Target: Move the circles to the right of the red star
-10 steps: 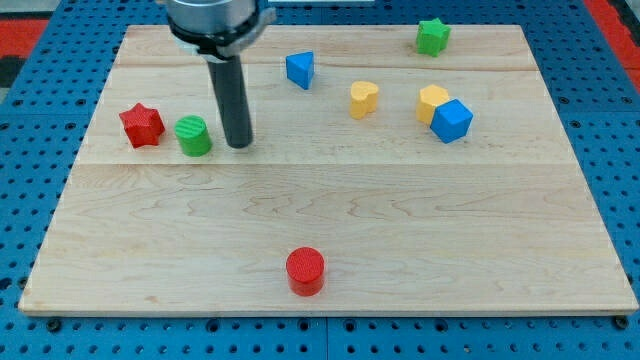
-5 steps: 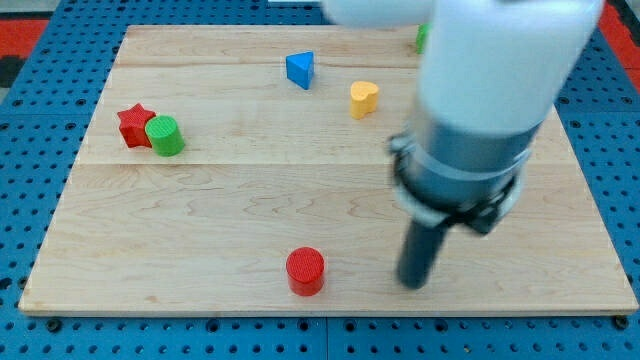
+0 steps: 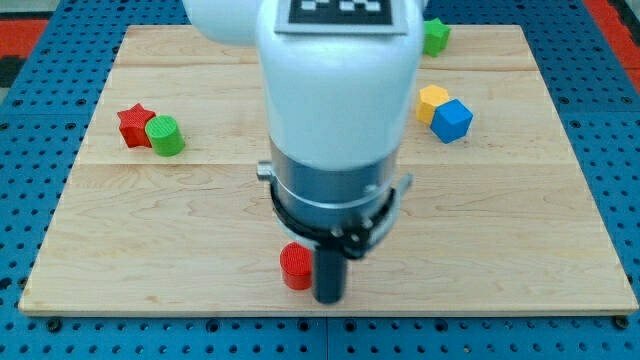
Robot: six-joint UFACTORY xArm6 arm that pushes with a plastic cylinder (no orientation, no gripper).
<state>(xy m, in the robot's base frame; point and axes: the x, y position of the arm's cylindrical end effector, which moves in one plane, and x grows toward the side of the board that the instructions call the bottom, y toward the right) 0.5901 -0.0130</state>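
Note:
The red star (image 3: 132, 124) lies at the view's left, with the green circle (image 3: 165, 136) touching its right side. The red circle (image 3: 295, 266) sits near the view's bottom edge of the board. My tip (image 3: 329, 297) is down on the board right beside the red circle, on its right, touching or nearly touching it. The arm's white and grey body hides the middle of the board.
A yellow block (image 3: 431, 101) and a blue cube (image 3: 453, 120) sit together at the view's right. A green block (image 3: 435, 36) is at the top right, partly hidden. The wooden board (image 3: 560, 230) lies on a blue pegboard.
My tip moved from beside the green circle to the board's lower right, then left up to the red circle. The green circle was pushed against the star. The red circle shifted slightly left.

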